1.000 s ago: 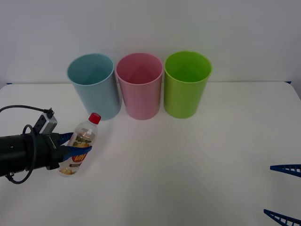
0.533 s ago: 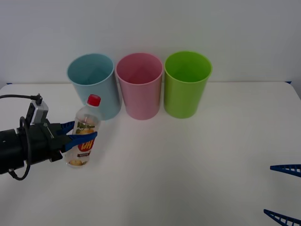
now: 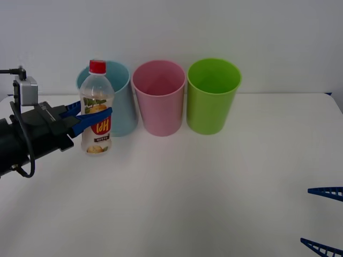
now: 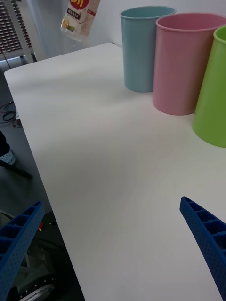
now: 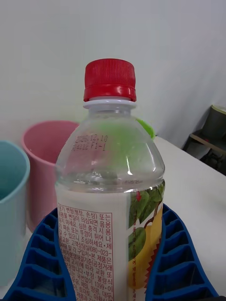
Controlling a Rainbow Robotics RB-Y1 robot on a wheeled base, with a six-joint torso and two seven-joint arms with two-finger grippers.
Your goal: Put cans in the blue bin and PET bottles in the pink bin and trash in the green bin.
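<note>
Left end effector (image 3: 86, 118) clamps the upright bottle (image 3: 96, 110) clear of the table (image 3: 214, 187); carry it over the pink bin (image 3: 158, 99) before releasing, avoiding the blue bin (image 3: 115, 101).

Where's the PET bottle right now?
In the front view the PET bottle is upright on the left, lifted off the table in the left gripper, just in front of the blue bin.
</note>
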